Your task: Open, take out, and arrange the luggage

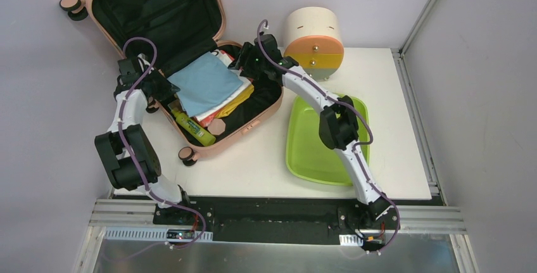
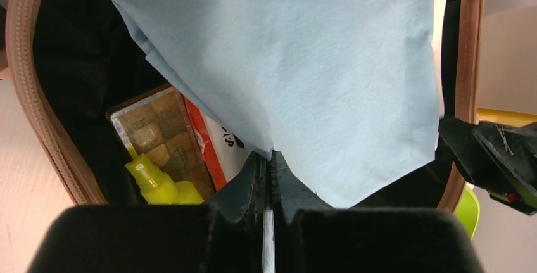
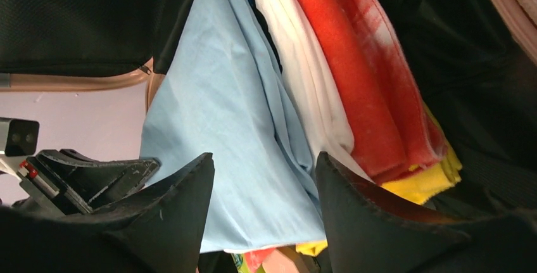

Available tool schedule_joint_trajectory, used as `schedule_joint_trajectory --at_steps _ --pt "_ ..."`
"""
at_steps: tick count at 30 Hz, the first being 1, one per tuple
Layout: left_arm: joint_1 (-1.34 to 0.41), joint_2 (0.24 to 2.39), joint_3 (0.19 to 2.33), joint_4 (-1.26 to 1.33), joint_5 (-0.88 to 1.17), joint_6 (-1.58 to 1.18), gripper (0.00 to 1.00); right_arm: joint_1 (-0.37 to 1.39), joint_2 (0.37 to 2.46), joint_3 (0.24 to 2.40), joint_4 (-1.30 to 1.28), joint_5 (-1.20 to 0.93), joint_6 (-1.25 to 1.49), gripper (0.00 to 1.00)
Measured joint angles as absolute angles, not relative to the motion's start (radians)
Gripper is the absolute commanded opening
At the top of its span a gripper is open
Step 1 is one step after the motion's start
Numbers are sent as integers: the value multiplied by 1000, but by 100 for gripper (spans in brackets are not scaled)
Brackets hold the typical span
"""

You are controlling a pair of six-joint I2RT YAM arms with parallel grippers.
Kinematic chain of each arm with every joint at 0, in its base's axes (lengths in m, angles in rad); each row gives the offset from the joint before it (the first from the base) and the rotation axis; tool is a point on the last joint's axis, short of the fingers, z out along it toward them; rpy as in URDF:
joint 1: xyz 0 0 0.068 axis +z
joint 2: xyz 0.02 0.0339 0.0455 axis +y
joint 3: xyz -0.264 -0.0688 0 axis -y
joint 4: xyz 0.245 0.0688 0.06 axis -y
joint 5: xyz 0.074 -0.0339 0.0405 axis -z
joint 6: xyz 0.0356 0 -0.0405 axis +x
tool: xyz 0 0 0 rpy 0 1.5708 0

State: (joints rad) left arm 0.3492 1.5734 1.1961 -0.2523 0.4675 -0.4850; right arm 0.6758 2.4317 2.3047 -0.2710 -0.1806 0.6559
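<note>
White tabletop (image 1: 253, 165) is sitting between pale grey walls (image 1: 380, 0), carrying open luggage (image 1: 253, 121). Left gripper (image 2: 271, 159) is pinching blue cloth (image 2: 304, 64); right gripper (image 3: 264, 159) fingers are standing wide over it.

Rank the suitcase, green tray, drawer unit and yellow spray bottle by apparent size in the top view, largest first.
1. suitcase
2. green tray
3. drawer unit
4. yellow spray bottle

The peach-pink hard-shell luggage (image 1: 190, 64) lies open in the upper left of the frame, its black-lined lid propped up behind and its lower half packed, small wheels at the corners.
</note>
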Motion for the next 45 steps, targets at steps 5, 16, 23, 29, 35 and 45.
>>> schedule_joint_trajectory --at_steps 5,16,23,29,35,45 --pt "362 1580 1196 -268 471 -464 0 676 2516 2387 -260 -198 706 62" --pt "362 1582 1196 -276 471 -451 0 683 2560 2403 -209 -243 734 55" --pt "362 1582 1196 -276 471 -451 0 692 2584 2416 -183 -248 738 49" --pt "362 1582 1196 -276 471 -451 0 697 2595 2420 -159 -247 740 28" --pt "362 1582 1196 -276 471 -452 0 699 2597 2419 -127 -249 725 0" --pt "362 1567 1196 -292 466 -482 0 720 2554 2379 -102 -248 612 0"
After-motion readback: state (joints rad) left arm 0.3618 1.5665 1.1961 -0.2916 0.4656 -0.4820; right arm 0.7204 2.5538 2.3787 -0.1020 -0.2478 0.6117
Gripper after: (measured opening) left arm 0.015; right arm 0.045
